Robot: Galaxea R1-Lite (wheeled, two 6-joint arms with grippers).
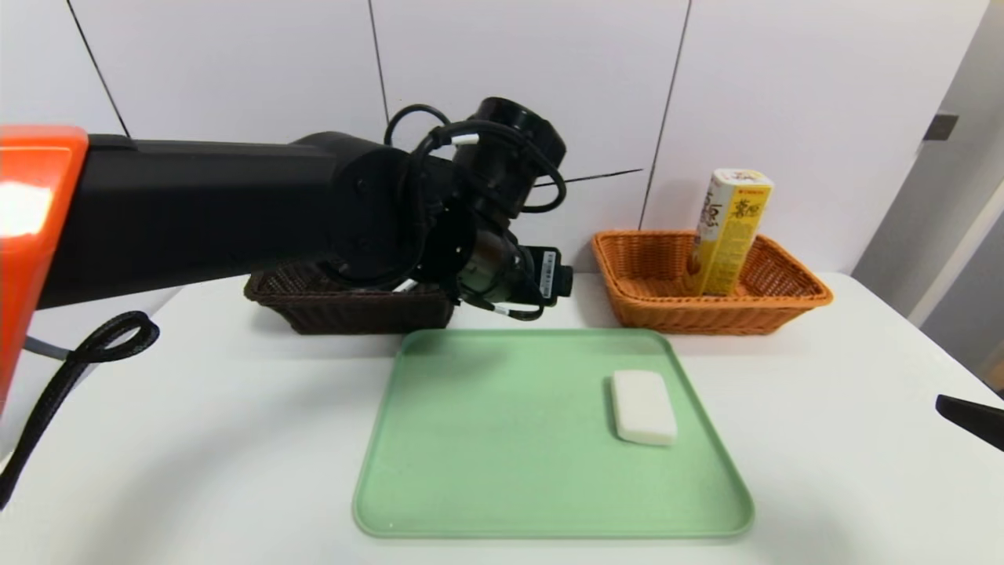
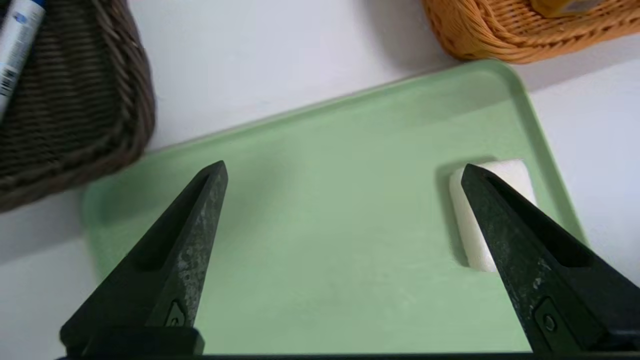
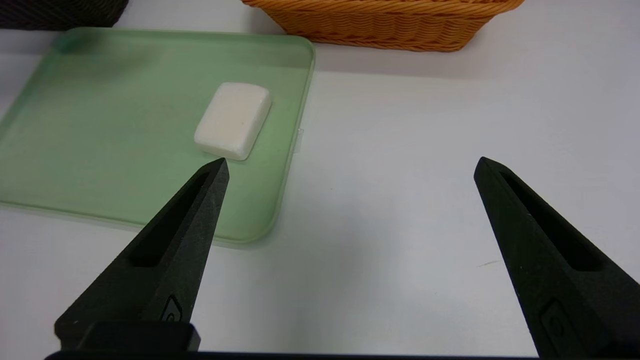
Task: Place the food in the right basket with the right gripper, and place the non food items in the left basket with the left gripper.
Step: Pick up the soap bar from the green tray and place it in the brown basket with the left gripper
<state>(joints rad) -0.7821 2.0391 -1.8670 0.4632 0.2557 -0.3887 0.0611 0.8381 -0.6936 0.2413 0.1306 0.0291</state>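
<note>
A white tabletop is seen set against a pale panelled wall crossed by thin dark seams. One light green tray lies flat at the middle of it. Two baskets are counted along the far side, just beyond the tray: one dark brown basket on the left and one orange basket on the right. One tall yellow snack box is seen leaning on end inside the orange basket. One white marker with a blue cap is seen lying in the dark brown basket. One white block is left lying flat on the tray, near its right edge. Two arms are counted. The left tool is held above the far part of the tray, between the two baskets, with its two fingers spread wide and nothing between them; one finger is seen in front of the white block in the left wrist view. The right tool is parked low over bare tabletop to the right of the tray, likewise spread wide and holding nothing.
</note>
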